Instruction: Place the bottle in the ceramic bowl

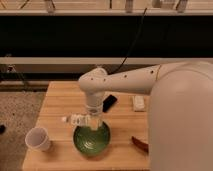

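**Visitor:** Where is the bottle right now?

**Me:** The bottle (78, 120) lies level in my gripper (93, 121), just above the far rim of the ceramic bowl (92, 141). Its capped end sticks out to the side, past the rim and over the bare table (60, 100). My fingers stand a little open around it, but I cannot tell from here how firmly they grip it.

**Visitor:** So what might go wrong?

**Me:** I judge the overhang to be the danger. If I let go here, the bottle could land across the rim, tip outward and roll onto the wood. It is slim and round, so it would roll easily. I would want it centred over the hollow first, and lower.

**Visitor:** Anything nearby to worry about?

**Me:** The white cup (38, 138) stands beside the bowl, apart from it; a stray bottle could roll its way. A dark flat object (109, 103) and a white block (138, 103) lie behind the bowl, and something brownish (140, 144) sits at the near edge by my body. None of them blocks the way down into the bowl; only my own arm hides part of it.
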### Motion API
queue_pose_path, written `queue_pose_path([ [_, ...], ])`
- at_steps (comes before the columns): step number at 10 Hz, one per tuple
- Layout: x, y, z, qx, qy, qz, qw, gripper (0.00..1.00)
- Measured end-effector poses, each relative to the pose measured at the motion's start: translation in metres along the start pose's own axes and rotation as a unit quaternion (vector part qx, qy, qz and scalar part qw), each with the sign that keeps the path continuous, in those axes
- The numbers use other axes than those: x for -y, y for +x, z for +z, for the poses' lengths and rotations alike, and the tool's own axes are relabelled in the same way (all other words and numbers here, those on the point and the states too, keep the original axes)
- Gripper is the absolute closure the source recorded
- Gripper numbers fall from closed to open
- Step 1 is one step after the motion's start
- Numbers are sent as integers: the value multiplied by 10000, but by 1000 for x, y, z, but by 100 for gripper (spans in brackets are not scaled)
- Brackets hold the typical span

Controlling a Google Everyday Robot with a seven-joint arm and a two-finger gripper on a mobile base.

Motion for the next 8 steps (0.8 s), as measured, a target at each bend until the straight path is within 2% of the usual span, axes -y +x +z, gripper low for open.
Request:
queue_pose_path([
  [1,0,4,1,-32,-13,25,10000,93],
  [8,2,16,5,-8,-23,121,9999,90],
])
